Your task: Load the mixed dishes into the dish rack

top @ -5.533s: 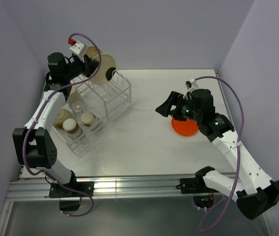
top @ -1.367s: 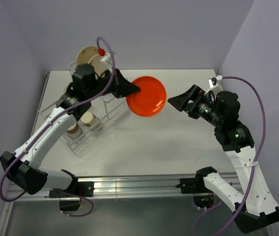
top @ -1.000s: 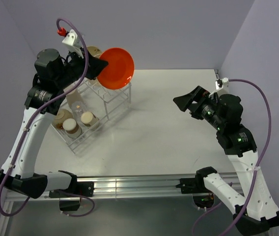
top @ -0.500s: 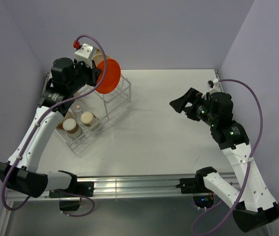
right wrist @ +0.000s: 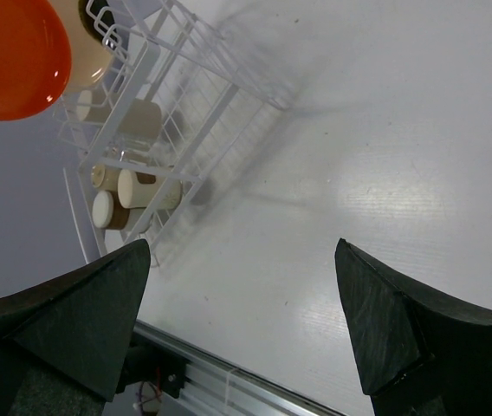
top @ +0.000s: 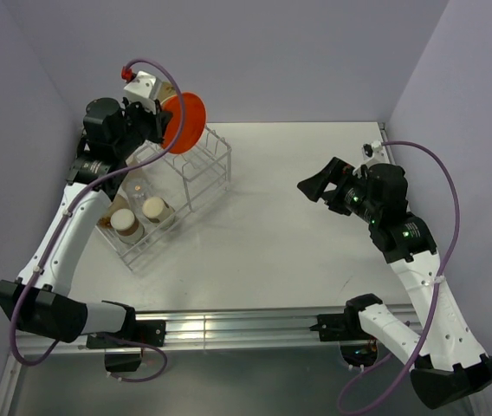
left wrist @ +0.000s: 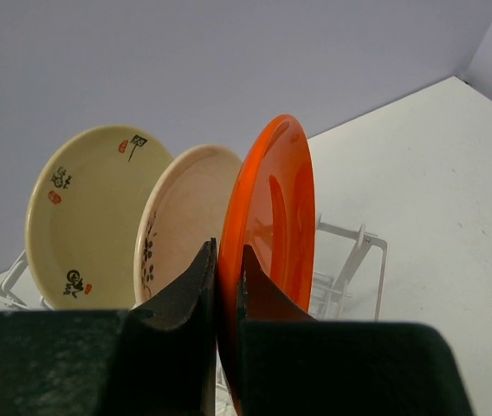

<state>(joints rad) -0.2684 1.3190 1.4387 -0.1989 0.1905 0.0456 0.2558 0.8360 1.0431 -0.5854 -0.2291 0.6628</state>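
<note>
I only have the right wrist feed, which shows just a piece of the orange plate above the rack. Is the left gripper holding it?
Observer: Yes, the left wrist view shows the left gripper shut on the orange plate by its rim, plate on edge.
Operator: Other plates nearby?
Observer: Two cream plates stand on edge right behind it in the dish rack.
Operator: My own gripper?
Observer: From the top view, the right gripper is open and empty, far right of the rack.

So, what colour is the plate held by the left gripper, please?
Orange plate; left wrist view.
</note>
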